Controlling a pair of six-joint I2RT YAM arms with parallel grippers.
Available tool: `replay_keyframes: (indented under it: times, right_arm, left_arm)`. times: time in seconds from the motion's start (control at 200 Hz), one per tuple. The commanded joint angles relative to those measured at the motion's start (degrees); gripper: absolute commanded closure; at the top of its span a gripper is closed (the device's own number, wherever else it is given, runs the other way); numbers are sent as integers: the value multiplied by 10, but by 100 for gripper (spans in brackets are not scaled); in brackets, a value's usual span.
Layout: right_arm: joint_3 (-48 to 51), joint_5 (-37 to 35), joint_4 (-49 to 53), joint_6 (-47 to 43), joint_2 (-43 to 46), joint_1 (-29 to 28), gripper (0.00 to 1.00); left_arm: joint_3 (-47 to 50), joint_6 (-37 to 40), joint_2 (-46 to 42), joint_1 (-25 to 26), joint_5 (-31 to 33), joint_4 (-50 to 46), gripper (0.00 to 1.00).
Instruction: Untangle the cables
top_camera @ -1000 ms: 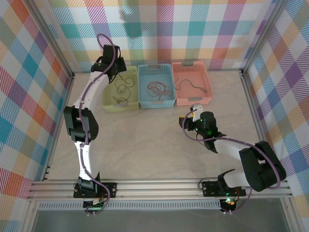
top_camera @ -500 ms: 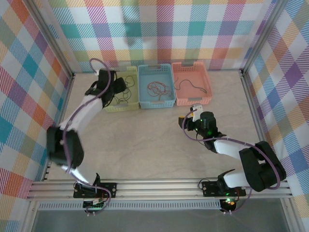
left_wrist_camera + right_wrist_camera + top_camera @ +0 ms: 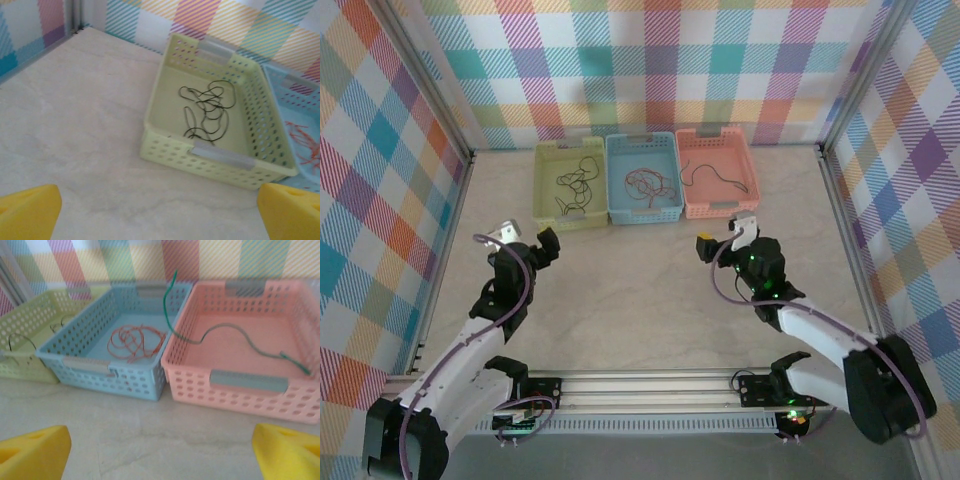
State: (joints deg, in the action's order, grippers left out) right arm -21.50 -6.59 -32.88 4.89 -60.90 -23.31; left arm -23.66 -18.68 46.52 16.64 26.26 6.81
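We see both hands spread and empty. The left hand [image 3: 525, 240] sits below the lower-left corner of the lime basket [image 3: 170, 150], which holds the black cable [image 3: 209, 106]. The right hand [image 3: 725, 237] sits just below the pink basket [image 3: 190, 380], whose green cable [image 3: 226, 326] runs left-right. The red-orange cable [image 3: 135, 340] coils in the blue basket [image 3: 130, 380] between them.

No writing, label, brand mark or number can be read in any view. The grey handle strip [image 3: 248, 380] on the pink basket [image 3: 300, 407] is plain, as are those on the blue basket [image 3: 135, 382] and the yellow-green basket [image 3: 170, 152]. The checked wall [image 3: 720, 60] carries only a coloured pattern.
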Motion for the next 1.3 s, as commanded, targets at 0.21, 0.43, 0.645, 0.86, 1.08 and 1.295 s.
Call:
replay_keyframes:
  times: [0.21, 0.43, 0.645, 0.86, 1.08, 1.295]
  right_arm:
    - [36, -138, 63, -76, 146, 2, 0]
    - [93, -199, 28, -122, 177, 37, 0]
    - [104, -200, -2, -87, 100, 89, 0]
    - [96, -179, -79, -50, -25, 146, 0]
    - [68, -104, -143, -53, -109, 192, 0]
    - [105, 7, -334, -40, -208, 210, 0]
  left_arm:
    - [95, 136, -83, 2, 40, 106, 0]
    - [122, 209, -40, -7, -9, 182, 0]
    - [97, 227, 90, -47, -92, 246, 0]
    - [62, 226, 251, -67, -110, 323, 0]
    - [24, 247, 320, -83, -158, 344, 0]
    - [36, 205, 374, -119, -191, 418, 0]
